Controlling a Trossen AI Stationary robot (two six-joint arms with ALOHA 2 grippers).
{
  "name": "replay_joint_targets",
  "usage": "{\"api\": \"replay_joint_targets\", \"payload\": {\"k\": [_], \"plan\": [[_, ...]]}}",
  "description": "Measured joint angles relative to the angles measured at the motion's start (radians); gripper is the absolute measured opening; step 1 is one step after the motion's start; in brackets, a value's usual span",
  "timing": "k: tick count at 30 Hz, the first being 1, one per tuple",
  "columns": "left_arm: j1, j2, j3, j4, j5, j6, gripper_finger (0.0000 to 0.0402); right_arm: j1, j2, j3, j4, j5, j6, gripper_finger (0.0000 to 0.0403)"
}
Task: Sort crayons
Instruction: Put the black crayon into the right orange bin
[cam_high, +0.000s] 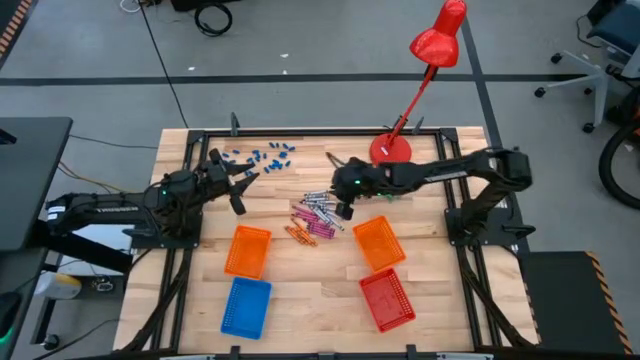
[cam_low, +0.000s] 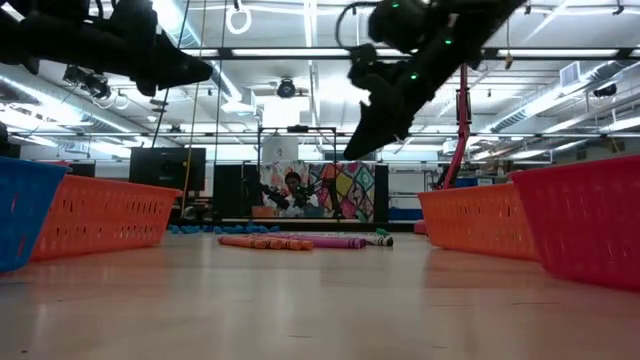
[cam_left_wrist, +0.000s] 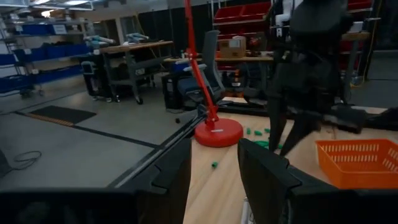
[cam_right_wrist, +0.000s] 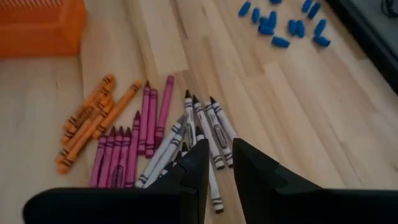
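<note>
The crayons (cam_high: 315, 215) lie flat in a loose pile at the table's middle. In the right wrist view they show as orange sticks (cam_right_wrist: 93, 121), magenta sticks (cam_right_wrist: 134, 146) and grey-silver sticks (cam_right_wrist: 202, 127). My right gripper (cam_high: 343, 208) hangs above the pile's right side, over the grey-silver ones. Its fingers are a little open and empty (cam_right_wrist: 219, 163), and in the low view it (cam_low: 365, 140) is well clear of the table. My left gripper (cam_high: 240, 192) is open and empty (cam_left_wrist: 214, 177), raised left of the pile.
An orange basket (cam_high: 248, 250) and a blue basket (cam_high: 246, 306) stand near left, and an orange basket (cam_high: 379, 243) and a red basket (cam_high: 387, 299) near right. A red desk lamp's base (cam_high: 391, 148) stands at the far side. Small blue pieces (cam_high: 262, 155) lie far left.
</note>
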Motion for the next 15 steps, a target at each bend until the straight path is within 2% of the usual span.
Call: {"api": "replay_joint_targets", "payload": {"k": [3,9,15], "plan": [[0.0,0.0,0.0,-0.007,0.0,-0.003,0.0142,0.013,0.062,0.096,-0.136,0.002,0.025,0.0079],[0.0,0.0,0.0,-0.007,0.0,-0.002,0.0142,0.08,0.216,0.283,-0.472,0.113,0.036,0.011],[0.0,0.0,0.001,-0.007,0.0,-0.002,0.0142,0.101,0.325,0.364,-0.587,0.119,-0.008,0.0146]]}}
